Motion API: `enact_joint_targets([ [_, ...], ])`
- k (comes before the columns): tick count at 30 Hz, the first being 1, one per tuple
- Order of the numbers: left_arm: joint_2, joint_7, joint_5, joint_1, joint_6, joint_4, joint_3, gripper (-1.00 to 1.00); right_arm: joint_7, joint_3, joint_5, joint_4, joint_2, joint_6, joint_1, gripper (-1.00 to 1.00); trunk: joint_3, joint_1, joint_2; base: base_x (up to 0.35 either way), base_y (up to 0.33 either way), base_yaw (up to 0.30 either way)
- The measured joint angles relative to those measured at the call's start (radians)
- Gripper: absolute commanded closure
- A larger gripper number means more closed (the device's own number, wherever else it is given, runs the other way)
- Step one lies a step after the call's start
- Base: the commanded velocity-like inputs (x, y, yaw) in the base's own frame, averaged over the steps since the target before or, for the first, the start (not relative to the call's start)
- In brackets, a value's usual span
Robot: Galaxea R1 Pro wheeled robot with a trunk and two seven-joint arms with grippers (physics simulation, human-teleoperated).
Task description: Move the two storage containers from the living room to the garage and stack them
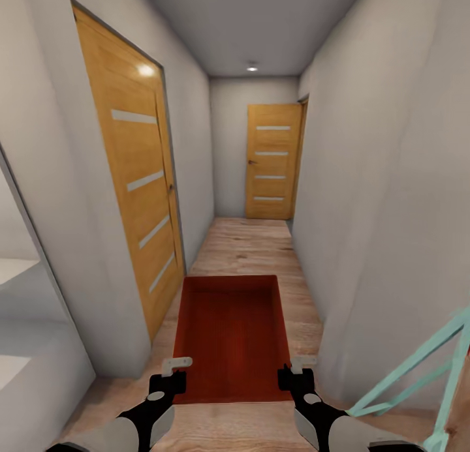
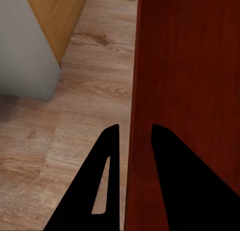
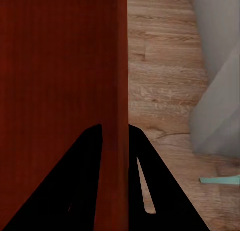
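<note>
Ahead, a narrow hallway with a wood floor [image 1: 245, 243] and two wooden doors [image 1: 273, 162]. Low in front of me hangs one orange-red storage container [image 1: 230, 338], probably carried toward the garage. My left tool [image 1: 175, 367] and right tool [image 1: 295, 368] each clamp a side wall, keeping it level. Its underside is hidden.

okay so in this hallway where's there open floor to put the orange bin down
Bare plank floor runs ahead of the storage container toward the far door, between both walls. It is tighter near the side door and the teal frame. The left gripper and right gripper pinch the container's side walls.
</note>
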Motion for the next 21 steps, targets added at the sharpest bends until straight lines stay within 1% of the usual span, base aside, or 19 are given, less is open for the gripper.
enact_joint_targets([
  [6,0.000,0.000,0.000,0.000,0.000,0.000,0.000,1.00,0.000,0.000,0.000,0.000,0.000,0.000,0.000,1.00,0.000,0.000,0.000,0.316,0.150,-0.003],
  [8,0.000,0.000,0.000,0.000,0.000,0.000,0.000,1.00,0.000,0.000,0.000,0.000,0.000,0.000,0.000,1.00,0.000,0.000,0.000,0.316,0.149,-0.109],
  [20,0.000,-0.002,0.000,0.000,-0.001,0.000,0.000,1.00,0.000,0.002,-0.003,0.000,0.000,-0.001,0.000,1.00,0.000,0.000,0.000,0.316,0.149,-0.262],
  [21,0.000,-0.001,0.000,0.000,-0.001,0.000,0.001,1.00,0.000,0.002,-0.002,0.000,0.000,-0.001,0.000,1.00,0.000,0.000,0.000,0.316,0.149,-0.112],
])
